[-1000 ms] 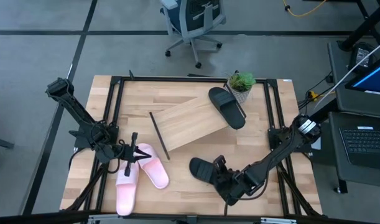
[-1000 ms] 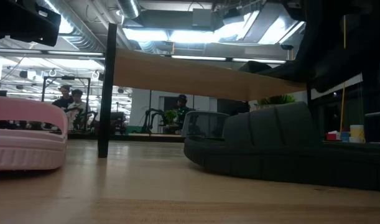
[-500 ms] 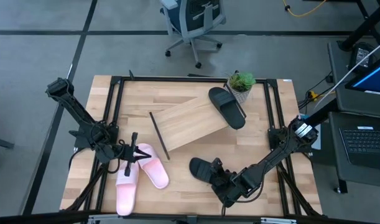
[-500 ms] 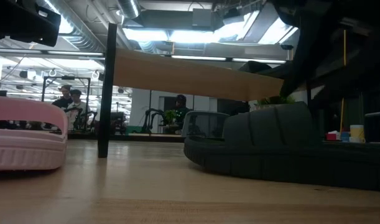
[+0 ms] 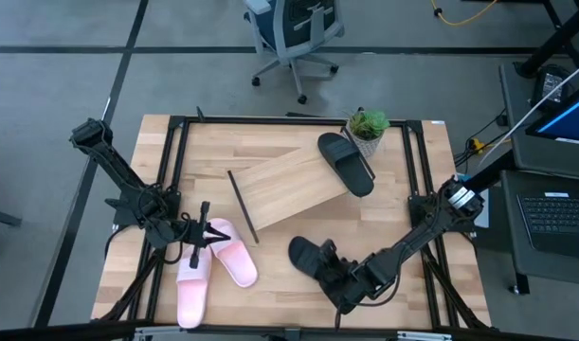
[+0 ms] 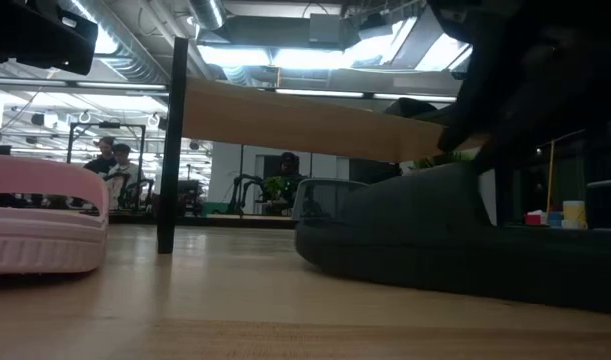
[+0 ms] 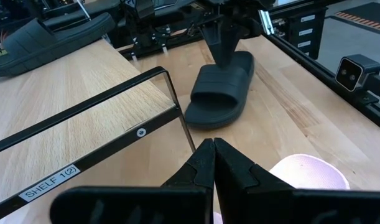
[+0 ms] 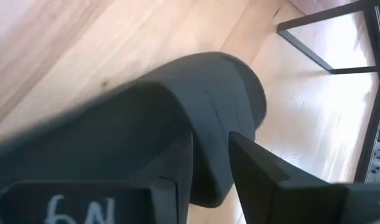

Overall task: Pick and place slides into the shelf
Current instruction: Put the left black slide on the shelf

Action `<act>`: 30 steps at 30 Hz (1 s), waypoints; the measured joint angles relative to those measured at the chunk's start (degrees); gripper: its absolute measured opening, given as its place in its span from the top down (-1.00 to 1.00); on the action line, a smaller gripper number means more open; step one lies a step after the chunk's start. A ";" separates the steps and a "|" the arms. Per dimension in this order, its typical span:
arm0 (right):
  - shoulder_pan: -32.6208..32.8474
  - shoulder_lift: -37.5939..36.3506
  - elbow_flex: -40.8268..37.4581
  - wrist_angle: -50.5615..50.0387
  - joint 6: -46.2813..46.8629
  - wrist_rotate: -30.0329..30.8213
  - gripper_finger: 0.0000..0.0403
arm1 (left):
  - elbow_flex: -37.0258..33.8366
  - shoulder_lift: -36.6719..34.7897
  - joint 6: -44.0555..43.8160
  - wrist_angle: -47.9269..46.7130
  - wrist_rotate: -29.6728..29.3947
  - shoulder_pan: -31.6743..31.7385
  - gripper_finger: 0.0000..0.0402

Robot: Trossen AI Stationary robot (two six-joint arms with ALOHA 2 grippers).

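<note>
One black slide (image 5: pixel 308 258) lies on its sole on the table, near the front edge. My right gripper (image 5: pixel 334 273) is down on it and the slide fills the space between its fingers (image 8: pixel 177 168). A second black slide (image 5: pixel 346 163) rests on the far right end of the slanted shelf (image 5: pixel 284 189). Two pink slides (image 5: pixel 234 256) (image 5: pixel 194 289) lie at the near left. My left gripper (image 5: pixel 208 234) hangs shut just over them, touching nothing. My right gripper has the black slide's wide strap (image 8: pixel 211 149) between its two fingers, near the strap's edge. The fingers slant down from the table's near right side. The slide lies on the table. The gripper itself hides how far back the strap reaches.
A small potted plant (image 5: pixel 368 126) stands at the far right behind the shelf. A thin black rod (image 5: pixel 242 206) runs along the shelf's left end. Black frame rails (image 5: pixel 171 170) run down both sides of the table. Bare wood lies between the slides at the near centre.
My right gripper has come a little lower onto the black slide near the front edge. In the low view the slide's outline has shifted slightly under it. My left arm has kept still.
</note>
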 joint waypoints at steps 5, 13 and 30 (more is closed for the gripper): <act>-0.74 0.00 0.00 -0.02 0.01 -0.08 0.48 | 0.00 0.00 0.00 -0.05 0.01 0.00 1.00; -1.94 0.68 0.00 1.26 -0.06 -3.35 0.49 | 0.00 0.00 0.02 -0.07 0.01 0.00 1.00; -2.22 2.73 0.00 2.39 -3.03 -1.63 0.49 | 0.00 0.00 0.04 -0.11 0.01 0.00 1.00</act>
